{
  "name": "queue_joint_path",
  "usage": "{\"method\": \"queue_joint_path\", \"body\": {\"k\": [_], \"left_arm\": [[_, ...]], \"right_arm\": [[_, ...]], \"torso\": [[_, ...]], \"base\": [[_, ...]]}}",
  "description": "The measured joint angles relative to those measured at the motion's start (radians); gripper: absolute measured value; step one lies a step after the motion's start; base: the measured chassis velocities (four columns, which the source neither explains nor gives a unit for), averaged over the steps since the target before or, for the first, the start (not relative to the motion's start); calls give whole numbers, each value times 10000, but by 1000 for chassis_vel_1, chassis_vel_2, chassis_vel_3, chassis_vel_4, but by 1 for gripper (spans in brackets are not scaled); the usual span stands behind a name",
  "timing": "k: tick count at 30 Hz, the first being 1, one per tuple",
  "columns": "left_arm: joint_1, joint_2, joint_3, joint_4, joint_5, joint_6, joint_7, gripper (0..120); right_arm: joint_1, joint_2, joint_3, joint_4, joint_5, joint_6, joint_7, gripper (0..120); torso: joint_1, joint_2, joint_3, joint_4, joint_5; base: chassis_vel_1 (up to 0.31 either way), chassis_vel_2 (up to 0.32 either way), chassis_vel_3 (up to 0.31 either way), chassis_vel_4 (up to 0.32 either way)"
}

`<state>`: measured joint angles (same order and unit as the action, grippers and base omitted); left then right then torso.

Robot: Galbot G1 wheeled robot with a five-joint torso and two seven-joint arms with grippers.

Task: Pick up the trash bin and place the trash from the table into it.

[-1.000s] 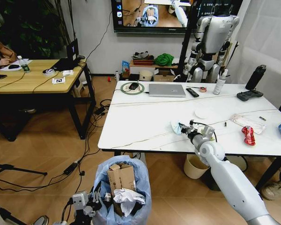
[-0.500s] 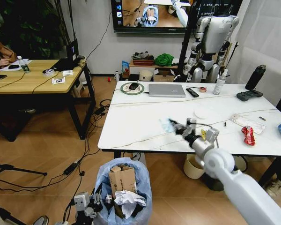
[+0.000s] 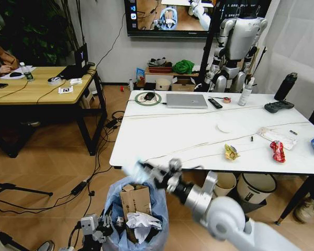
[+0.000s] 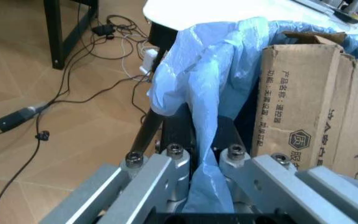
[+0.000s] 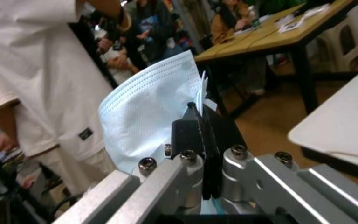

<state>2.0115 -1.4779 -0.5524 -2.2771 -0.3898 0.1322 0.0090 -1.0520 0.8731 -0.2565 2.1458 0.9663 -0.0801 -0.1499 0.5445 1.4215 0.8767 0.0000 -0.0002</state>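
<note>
Right tool (image 3: 144, 170) swung from table (image 3: 167, 130), face mask (image 5: 148, 112) over trash bin (image 3: 112, 201)

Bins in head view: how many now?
3. The blue-bagged trash bin, held by the left gripper, front left; a cream round bin and a black-rimmed white bin under the table. The arm of the right gripper, which holds a face mask, may hide more.
</note>
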Motion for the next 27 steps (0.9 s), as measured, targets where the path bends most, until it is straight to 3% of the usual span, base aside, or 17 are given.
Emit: {"method": "queue_joint_path", "body": {"k": [12,27], "left_arm": [[35,-76,-26,-161,-11,16,-2,1],[-23,-2,-29,-73,-206,123,-119,1]], "right_arm": [[-158,-63,-408,-613,-1458,59,-391,0],[-644,-415,153,-545,-1994,189,-434,54]], "torso": [[2,0,1,0,2],[2,-2,1,-1,3]], "base": [[0,0,0,0],[0,0,0,0]]}}
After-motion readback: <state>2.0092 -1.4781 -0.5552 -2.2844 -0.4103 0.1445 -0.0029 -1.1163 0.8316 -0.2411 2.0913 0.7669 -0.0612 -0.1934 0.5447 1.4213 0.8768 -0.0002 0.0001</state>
